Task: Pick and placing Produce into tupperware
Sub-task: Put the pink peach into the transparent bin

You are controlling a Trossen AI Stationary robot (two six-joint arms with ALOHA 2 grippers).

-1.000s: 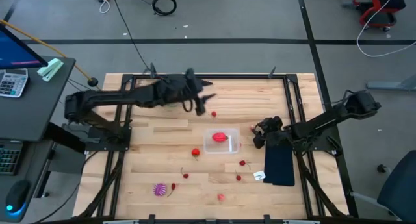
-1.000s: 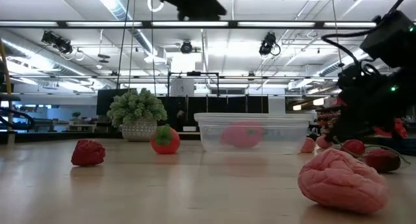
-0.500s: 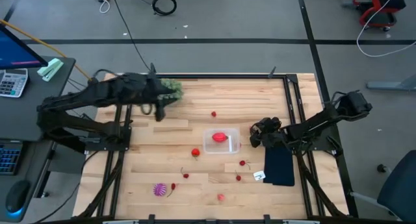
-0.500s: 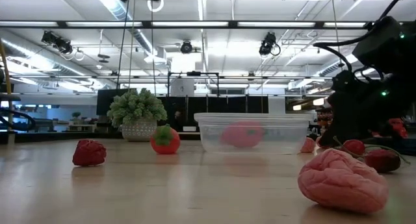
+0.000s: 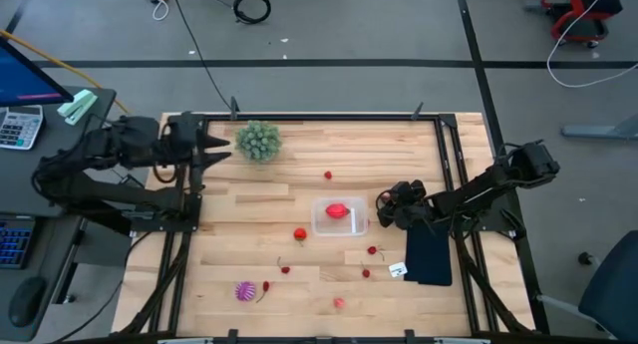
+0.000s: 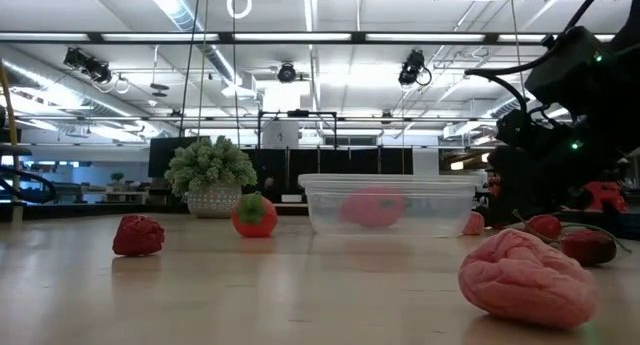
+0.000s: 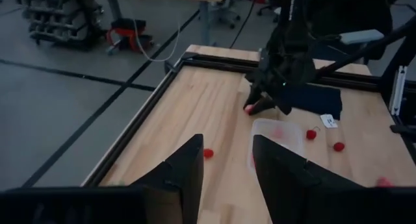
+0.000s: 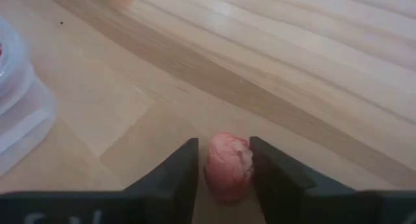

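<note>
The clear tupperware [image 5: 340, 218] sits mid-table with one red piece [image 5: 338, 211] inside; it also shows in the low view [image 6: 386, 204]. My right gripper [image 8: 224, 169] is low over the table just right of the tub, open, its fingers on either side of a small pink piece [image 8: 227, 164] that rests on the wood. Loose red pieces [image 5: 300, 234] [image 5: 327, 174], a spiky purple one [image 5: 244, 291] and a pink one [image 5: 339, 303] lie scattered on the table. My left gripper [image 7: 226, 178] is open and empty at the table's far left edge [image 5: 204, 150]. My right gripper straddles the pink piece [image 8: 229, 156] from above at a slant, and the piece sits on the table between the fingers [image 8: 276, 175]. I cannot tell whether either finger touches it.
A bushy green plant [image 5: 258, 140] stands near the far left corner. A flat dark pad [image 5: 429, 256] lies to the right of the tub, under the right arm. A dark frame [image 5: 329, 116] borders the table. Bare wood lies between the plant and the tub.
My left arm has drawn back from above the table's middle toward the left edge, uncovering the green plant. My right gripper has moved a little toward the tub and now stands over the pink piece. No produce has moved.
</note>
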